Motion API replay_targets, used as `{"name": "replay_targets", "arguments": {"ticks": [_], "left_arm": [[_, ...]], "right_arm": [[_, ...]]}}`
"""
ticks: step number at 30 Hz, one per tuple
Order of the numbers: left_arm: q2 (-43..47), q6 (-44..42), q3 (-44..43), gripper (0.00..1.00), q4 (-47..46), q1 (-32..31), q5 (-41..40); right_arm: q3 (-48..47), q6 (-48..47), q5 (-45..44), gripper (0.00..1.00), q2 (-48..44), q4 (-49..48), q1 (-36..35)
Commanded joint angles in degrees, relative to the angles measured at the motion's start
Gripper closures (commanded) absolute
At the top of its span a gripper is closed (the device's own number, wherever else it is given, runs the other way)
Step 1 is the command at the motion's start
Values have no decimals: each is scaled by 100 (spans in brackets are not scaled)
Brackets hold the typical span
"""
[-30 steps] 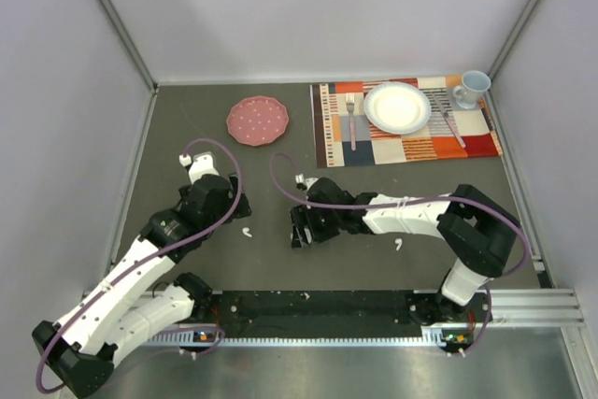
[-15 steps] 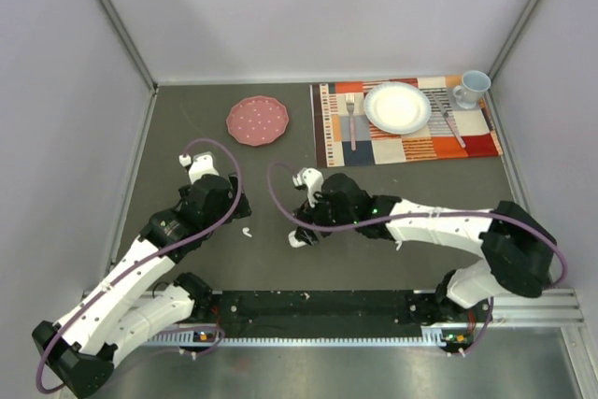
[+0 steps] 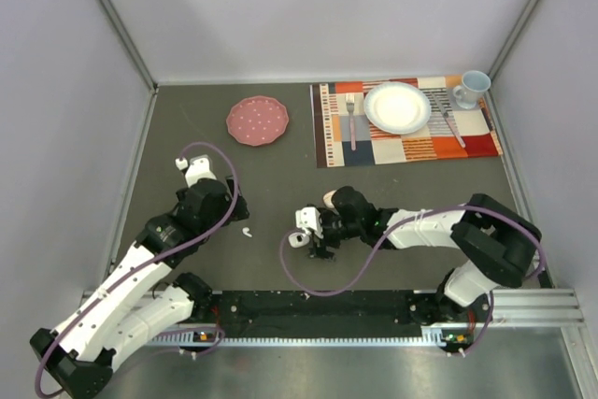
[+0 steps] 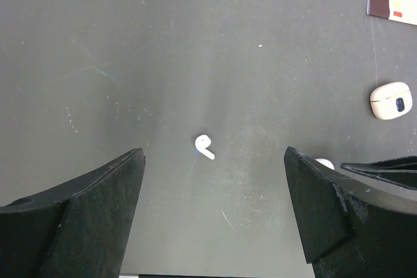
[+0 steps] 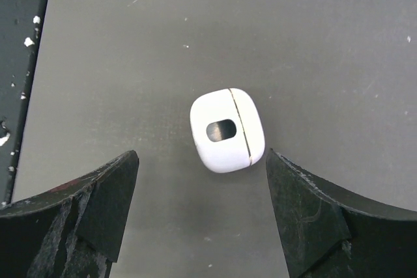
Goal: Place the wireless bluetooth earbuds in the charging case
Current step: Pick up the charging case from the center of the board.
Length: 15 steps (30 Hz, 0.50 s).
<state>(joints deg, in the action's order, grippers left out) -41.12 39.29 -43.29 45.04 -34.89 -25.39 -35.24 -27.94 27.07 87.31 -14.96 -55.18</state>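
Your right fingers spread around rounded white plastic charging case | left fingers spread above white comma-shaped earbud.

Two tiny white earbuds lying loose on the dark table. The white case sits near them, shut and flat, dark oval up.

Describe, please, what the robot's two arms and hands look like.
The left arm and right arm have white shells with black joints, and a purple cable loops along each. The left hand and right hand each carry two broad, matte black, wedge-shaped fingers.
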Motion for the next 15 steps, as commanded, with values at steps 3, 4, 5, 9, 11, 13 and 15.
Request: {"name": "replay_targets", "arguments": {"ticks": [3, 4, 5, 9, 11, 13, 15], "left_arm": [[69, -9, 48, 7, -4, 27, -45], [78, -18, 48, 7, 22, 27, -45], [96, -9, 57, 7, 31, 27, -54], [131, -18, 119, 7, 40, 27, -37], [140, -9, 128, 7, 67, 27, -37], [157, -9, 136, 7, 75, 27, -28], [157, -18, 136, 7, 75, 27, -19]], "right_arm": [[-359, -1186, 1028, 21, 436, -588, 200], [-413, -1239, 1107, 21, 558, -465, 227], [-483, -1292, 1186, 21, 620, -368, 262], [-861, -1468, 1730, 23, 910, 168, 402], [-975, -1468, 1775, 23, 1024, 265, 429], [-1098, -1486, 1749, 24, 1104, 397, 438], [-1212, -1521, 1749, 25, 1253, 573, 455]]}}
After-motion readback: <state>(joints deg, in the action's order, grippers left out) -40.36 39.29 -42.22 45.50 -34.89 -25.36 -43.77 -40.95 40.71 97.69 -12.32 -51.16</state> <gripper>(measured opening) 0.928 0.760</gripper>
